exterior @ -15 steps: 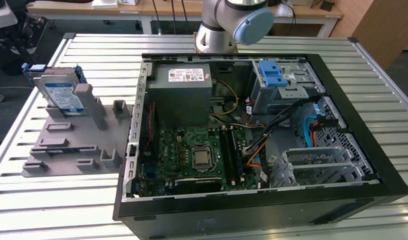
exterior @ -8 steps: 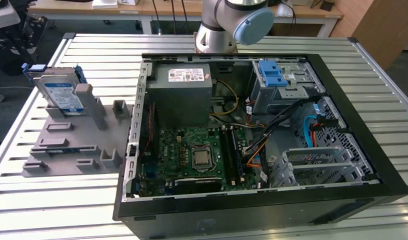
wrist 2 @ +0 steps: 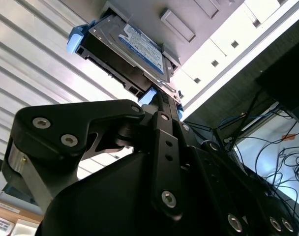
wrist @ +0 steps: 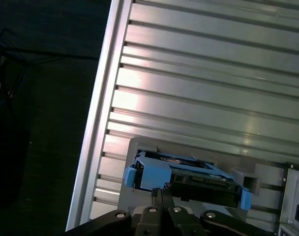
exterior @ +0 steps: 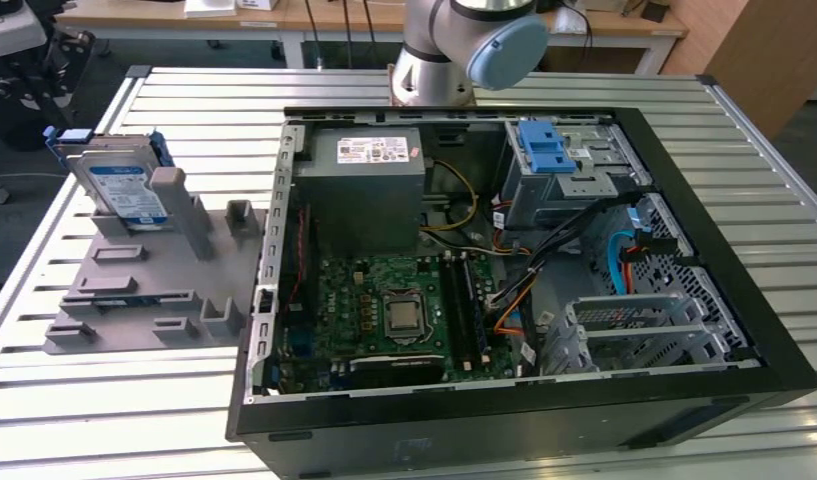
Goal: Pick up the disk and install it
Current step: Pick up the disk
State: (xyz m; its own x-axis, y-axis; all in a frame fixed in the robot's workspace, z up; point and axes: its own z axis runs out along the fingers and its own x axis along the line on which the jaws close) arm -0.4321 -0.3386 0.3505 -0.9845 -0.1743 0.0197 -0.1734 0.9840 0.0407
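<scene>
We see the gripper (wrist: 160,192) aimed at the disk (wrist: 189,179), its two black fingers (wrist: 163,199) pressed flat together with nothing pinched between them. In both wrist views the fingertips end at the disk's near edge. We cannot tell whether they touch it or stop just short.

In the second wrist view the gripper (wrist 2: 162,98) points up at the disk (wrist 2: 134,49), which sits just past the fingertips. Its white-and-blue label (wrist 2: 142,46) faces us, and a blue rail (wrist 2: 73,39) runs along the side farthest from the fingers.

In the exterior view the disk (exterior: 121,185) stands on edge, leaning back in a grey holder (exterior: 141,290), with blue rails on its sides. The holder lies on a ribbed aluminium table (exterior: 115,400), and in the first wrist view the table's slats (wrist: 213,73) stretch away beyond the fingertips and the disk.

Just beside the holder, on the side away from the disk, sits an open computer case (exterior: 515,405). Inside it we see a grey box (exterior: 368,190) and a blue clip (exterior: 548,150). The arm (exterior: 448,50) rises behind the case.
</scene>
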